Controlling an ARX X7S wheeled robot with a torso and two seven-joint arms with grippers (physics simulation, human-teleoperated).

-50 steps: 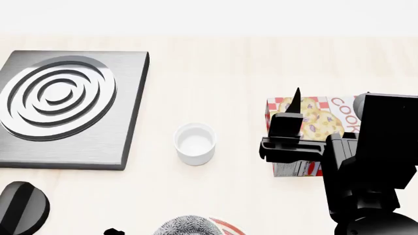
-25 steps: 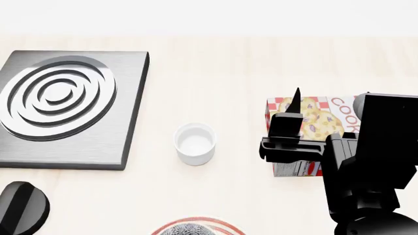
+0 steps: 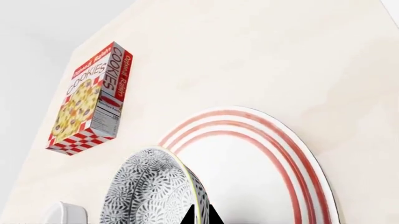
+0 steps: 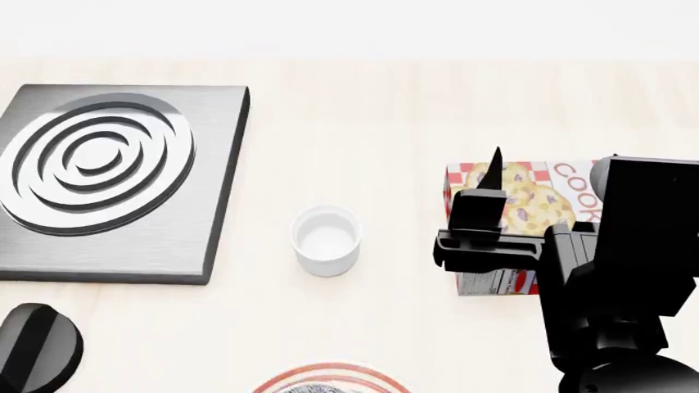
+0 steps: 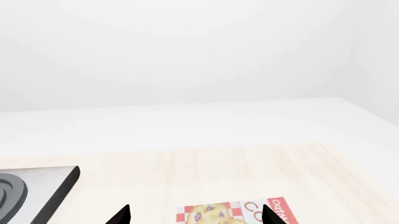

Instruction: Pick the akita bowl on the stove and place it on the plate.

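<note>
My left gripper [image 3: 201,217] is shut on the rim of the akita bowl [image 3: 149,186], one finger inside and one outside. The bowl hangs over the edge of the plate [image 3: 262,163]; I cannot tell whether it touches. In the head view only a sliver of the bowl [image 4: 314,389] and the plate's red-ringed rim [image 4: 327,372] show at the bottom edge, and the left gripper is out of frame. The stove [image 4: 208,205] lies at the left with nothing on its burner rings. My right gripper [image 5: 196,217] is open and empty above the cookies box.
A small plain white cup [image 4: 326,239] stands between the stove and a red-and-white cookies box [image 4: 513,205]. The stove's black knob [image 4: 33,348] sits near the front left. My right arm [image 4: 611,286] fills the lower right.
The bowl has slid down out of the bottom of the head view, uncovering more of the plate's rim. The right arm has not moved.
</note>
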